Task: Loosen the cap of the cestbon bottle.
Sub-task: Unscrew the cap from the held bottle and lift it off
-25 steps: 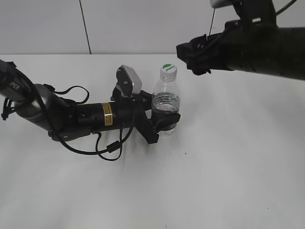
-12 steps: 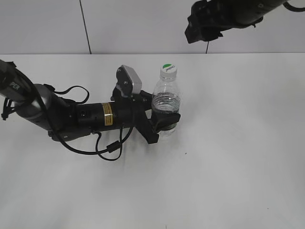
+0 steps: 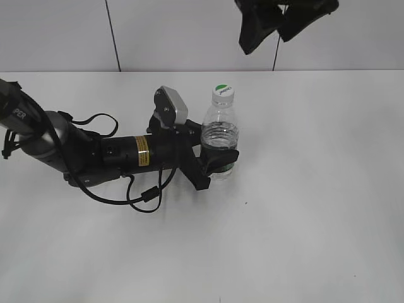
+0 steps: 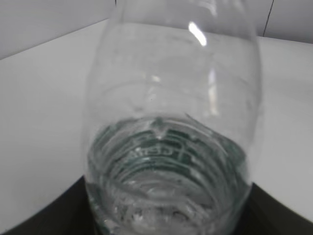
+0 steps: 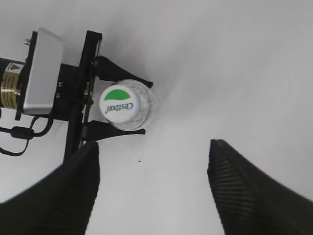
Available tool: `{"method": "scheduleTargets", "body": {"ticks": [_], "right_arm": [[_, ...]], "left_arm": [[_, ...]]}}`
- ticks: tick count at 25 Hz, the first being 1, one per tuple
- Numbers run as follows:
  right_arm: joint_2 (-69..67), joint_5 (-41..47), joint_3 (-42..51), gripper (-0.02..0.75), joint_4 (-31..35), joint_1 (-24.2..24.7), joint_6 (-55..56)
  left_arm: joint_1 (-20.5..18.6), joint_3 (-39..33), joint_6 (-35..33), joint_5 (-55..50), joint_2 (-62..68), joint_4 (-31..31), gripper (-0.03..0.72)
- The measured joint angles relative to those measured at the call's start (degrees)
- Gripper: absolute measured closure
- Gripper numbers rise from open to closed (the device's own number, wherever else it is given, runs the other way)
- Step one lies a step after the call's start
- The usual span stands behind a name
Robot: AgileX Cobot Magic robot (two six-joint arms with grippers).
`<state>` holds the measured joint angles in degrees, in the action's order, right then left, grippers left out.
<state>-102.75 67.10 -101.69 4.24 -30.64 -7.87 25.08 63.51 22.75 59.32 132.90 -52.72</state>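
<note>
The cestbon bottle (image 3: 219, 137) stands upright on the white table, clear and ribbed with a dark green label band. Its cap (image 3: 222, 92) is white with a green top and sits on the neck. My left gripper (image 3: 218, 162) is shut on the bottle's lower body; the bottle fills the left wrist view (image 4: 171, 137). My right gripper (image 3: 268, 28) is open and empty, high above the bottle at the top edge. In the right wrist view its fingers (image 5: 154, 161) hang wide apart above the table, with the cap (image 5: 120, 105) seen from above beyond them.
The left arm (image 3: 95, 154) with its cables lies across the table's left half. A grey wall with vertical seams stands behind the table. A small dark speck (image 5: 139, 160) marks the table near the bottle.
My right arm has risen from beside the cap to the top of the exterior view and turned. The bottle and left gripper have not moved.
</note>
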Motion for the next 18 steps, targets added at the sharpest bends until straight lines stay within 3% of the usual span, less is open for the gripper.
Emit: {"method": "scheduleTargets", "body": {"ticks": [7,18], "right_arm": [[-6.7,2.4,-6.0,0.212,3.7,0.0,0.0],[-10.7,2.6,-6.5,0.212,8.1,0.0,0.0]], "left_arm": [[0.0,0.0,0.0,0.0,0.0,0.0,0.276],[0.0,0.0,0.0,0.0,0.0,-0.1,0.276]]}}
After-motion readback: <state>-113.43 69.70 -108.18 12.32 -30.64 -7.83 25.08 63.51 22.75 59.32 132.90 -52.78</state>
